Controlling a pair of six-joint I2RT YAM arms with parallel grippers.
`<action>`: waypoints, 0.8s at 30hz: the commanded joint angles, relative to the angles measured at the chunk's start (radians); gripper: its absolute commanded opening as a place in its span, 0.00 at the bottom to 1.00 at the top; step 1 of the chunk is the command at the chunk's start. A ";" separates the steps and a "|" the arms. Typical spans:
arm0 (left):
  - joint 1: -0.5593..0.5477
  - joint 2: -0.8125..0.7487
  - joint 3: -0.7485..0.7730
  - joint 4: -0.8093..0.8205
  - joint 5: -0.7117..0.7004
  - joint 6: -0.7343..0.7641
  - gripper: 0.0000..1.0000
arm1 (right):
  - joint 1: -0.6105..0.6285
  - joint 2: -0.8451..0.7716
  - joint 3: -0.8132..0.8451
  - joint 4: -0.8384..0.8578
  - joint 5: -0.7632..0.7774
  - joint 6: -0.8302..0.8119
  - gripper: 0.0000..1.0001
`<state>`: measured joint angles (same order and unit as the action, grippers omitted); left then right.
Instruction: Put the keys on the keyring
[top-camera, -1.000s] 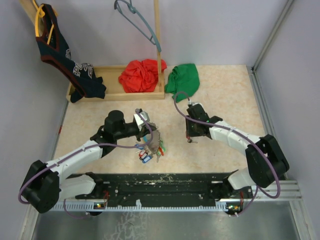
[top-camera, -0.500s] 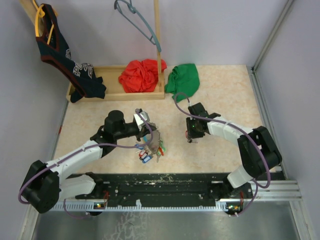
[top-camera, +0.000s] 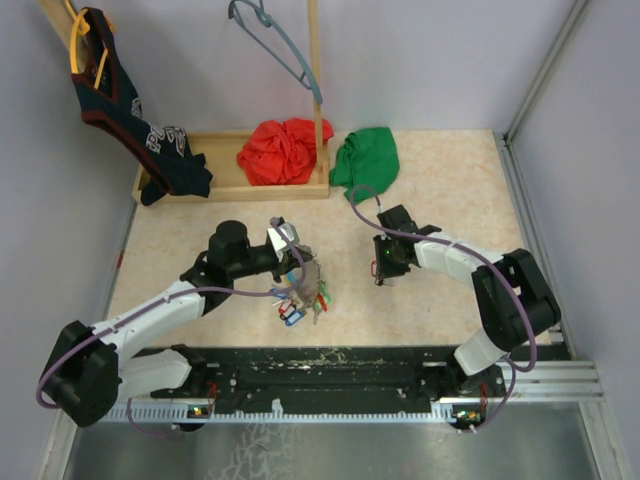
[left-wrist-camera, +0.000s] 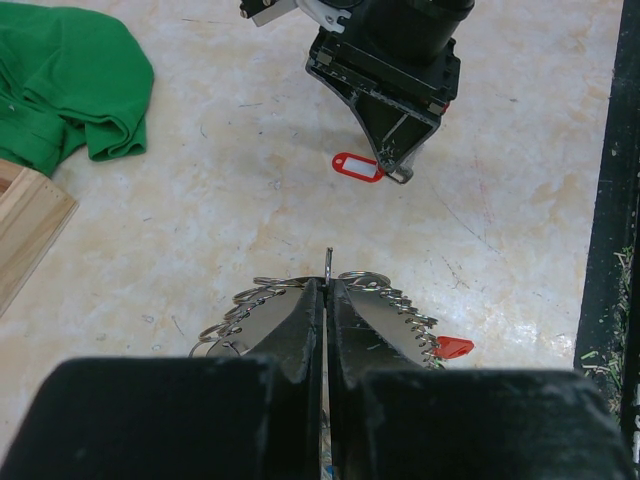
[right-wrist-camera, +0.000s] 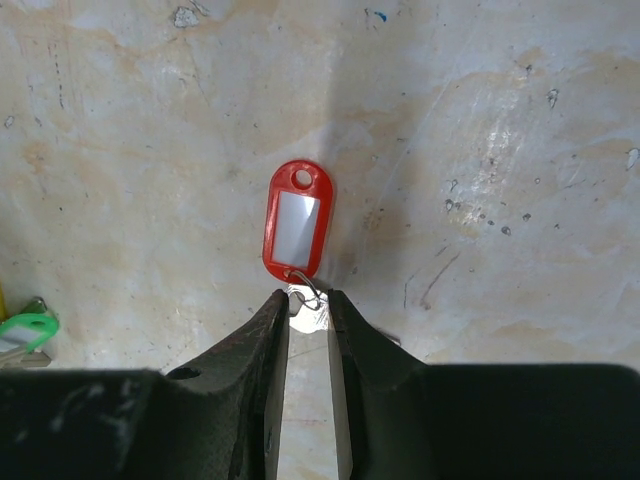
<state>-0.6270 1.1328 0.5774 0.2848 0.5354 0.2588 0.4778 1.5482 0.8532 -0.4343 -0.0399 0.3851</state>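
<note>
My left gripper (top-camera: 302, 262) is shut on the thin metal wire of the keyring (left-wrist-camera: 328, 258) and holds it above the table. Several small split rings (left-wrist-camera: 405, 300) are strung on it either side of the jaws. The keys (top-camera: 302, 298) with red, green and blue tags hang below it. One loose key with a red tag (right-wrist-camera: 296, 225) lies on the table, also in the left wrist view (left-wrist-camera: 357, 167). My right gripper (right-wrist-camera: 308, 300) is down at it, its jaws still part open around the key's small ring and head. The right gripper (top-camera: 379, 272) stands right of the bunch.
A wooden tray (top-camera: 225, 190) at the back holds a red cloth (top-camera: 283, 150). A green cloth (top-camera: 366, 155) lies beside it. A blue-grey hanger (top-camera: 275, 40) and a dark shirt (top-camera: 130, 110) hang behind. A black rail (top-camera: 330, 365) runs along the front edge. A green tag (right-wrist-camera: 25, 330) shows at the right wrist view's left edge.
My right gripper has lowered slightly and settled over the red-tagged key. The left arm and the bunch have not moved.
</note>
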 joint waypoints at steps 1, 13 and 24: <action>-0.007 -0.022 0.013 0.047 0.017 -0.004 0.00 | -0.011 0.012 0.034 0.032 0.016 -0.011 0.22; -0.007 -0.021 0.013 0.045 0.020 -0.004 0.00 | -0.017 0.031 0.037 0.060 -0.027 -0.035 0.22; -0.007 -0.017 0.013 0.045 0.018 -0.003 0.00 | -0.018 0.043 0.037 0.066 -0.029 -0.043 0.13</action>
<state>-0.6270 1.1328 0.5774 0.2848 0.5358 0.2588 0.4679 1.5814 0.8543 -0.3901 -0.0639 0.3588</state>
